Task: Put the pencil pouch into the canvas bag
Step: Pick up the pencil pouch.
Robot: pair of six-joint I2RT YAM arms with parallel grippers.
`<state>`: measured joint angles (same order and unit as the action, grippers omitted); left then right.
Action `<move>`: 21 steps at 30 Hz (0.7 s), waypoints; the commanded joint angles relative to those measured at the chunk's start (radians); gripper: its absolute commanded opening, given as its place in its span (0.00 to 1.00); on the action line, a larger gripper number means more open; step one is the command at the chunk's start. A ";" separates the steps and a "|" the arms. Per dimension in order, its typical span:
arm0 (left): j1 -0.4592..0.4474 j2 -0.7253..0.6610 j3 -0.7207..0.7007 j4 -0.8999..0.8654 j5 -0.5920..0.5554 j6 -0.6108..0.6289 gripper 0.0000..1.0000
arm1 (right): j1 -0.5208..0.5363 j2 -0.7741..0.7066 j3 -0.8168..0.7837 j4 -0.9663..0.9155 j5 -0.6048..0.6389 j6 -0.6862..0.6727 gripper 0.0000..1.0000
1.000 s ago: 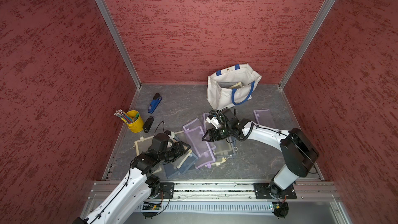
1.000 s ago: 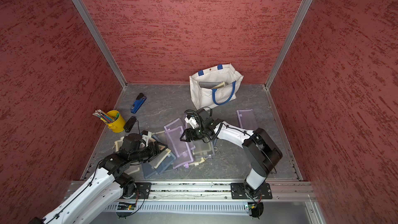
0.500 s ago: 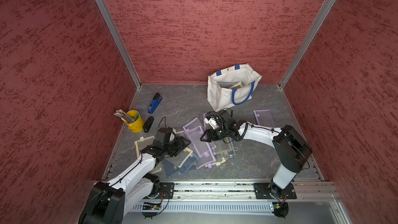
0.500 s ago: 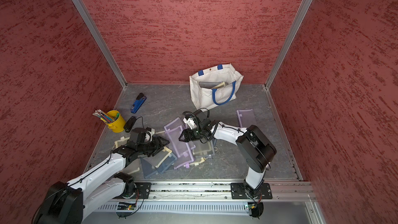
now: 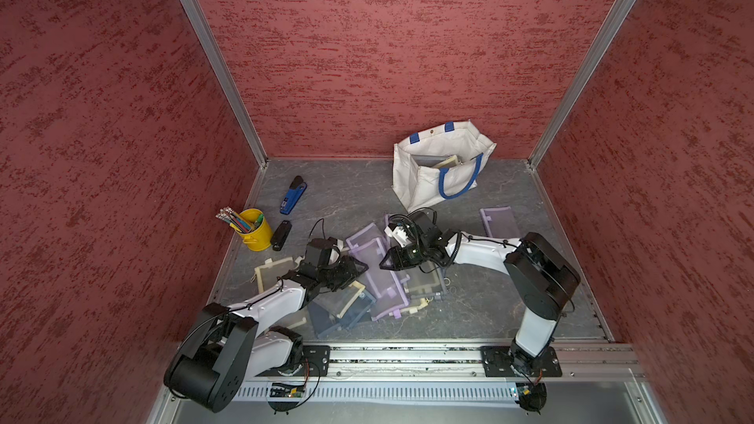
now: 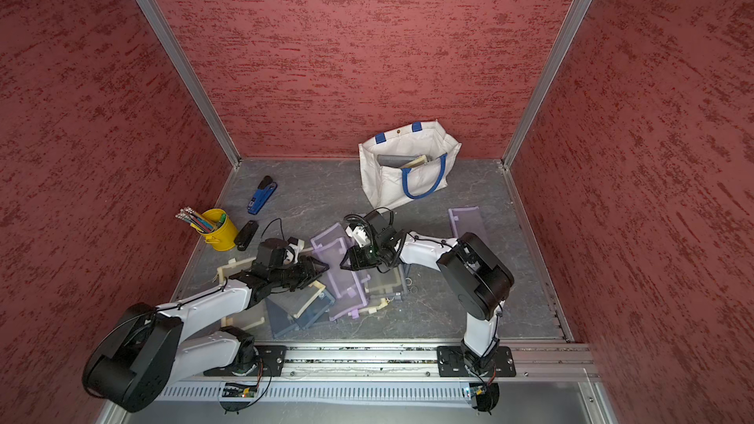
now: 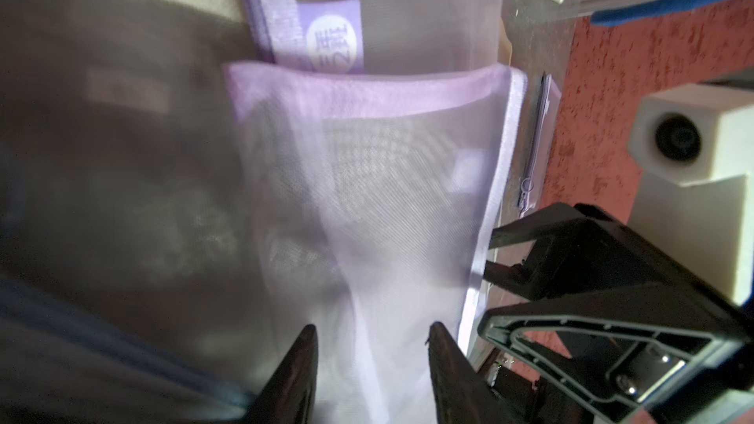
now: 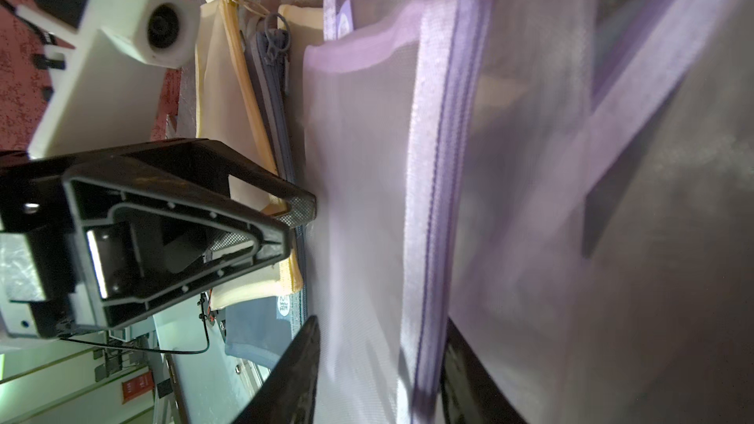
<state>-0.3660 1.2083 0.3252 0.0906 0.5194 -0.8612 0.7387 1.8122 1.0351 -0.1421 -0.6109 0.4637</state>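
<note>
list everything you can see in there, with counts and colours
canvas bag: one, off-white with blue handles, back of the table
pouches in the bag: at least two, grey and cream
pouch pile: several overlapping, purple, cream and grey-blue, middle front; exact count unclear
lone pouch: one, purple, right of the pile
bucket: one, yellow, holding pencils, left edge
blue stapler: one, behind the bucket
black stapler: one, beside the bucket
table: one, grey marbled
left gripper: black, open astride the purple pouch on the pile
right gripper: black, open at the same pouch
</note>
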 commanded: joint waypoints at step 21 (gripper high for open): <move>-0.021 -0.149 0.082 -0.112 -0.009 0.035 0.00 | 0.008 -0.003 0.012 0.053 -0.025 -0.013 0.00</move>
<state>-0.3923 1.0863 0.3790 0.0353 0.5171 -0.8558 0.7391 1.8091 1.0237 -0.0814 -0.6453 0.4774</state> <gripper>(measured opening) 0.045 0.048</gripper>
